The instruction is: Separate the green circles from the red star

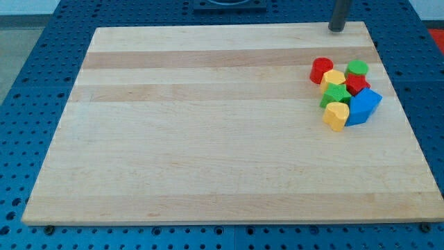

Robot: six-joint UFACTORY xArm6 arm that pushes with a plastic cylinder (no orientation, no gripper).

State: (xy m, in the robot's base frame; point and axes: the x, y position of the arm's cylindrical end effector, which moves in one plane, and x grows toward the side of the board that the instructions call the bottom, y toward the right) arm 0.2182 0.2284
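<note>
**Tip parked at the far edge, cluster packed tight below it**

My tip [337, 29] rests near the worktop's [208, 139] top edge, toward the top-right corner, touching no block. There are no jaws on this rod, so nothing is grasped or released; it can only push.

All the blocks sit in one clump near the right edge. The green circle [357, 67] is at the clump's top, touching the red star [356, 84] just below it. A second green block [334, 94], shape unclear, lies at the star's lower left. Around them: a red cylinder [321, 69], a yellow block [334, 77], a yellow heart [336, 115] and a blue block [363, 105].

The green circle lies below and slightly to the view's right of my tip, so the star sits straight behind it on that line. Pushing down would likely drive them together; a sideways approach looks better.
</note>
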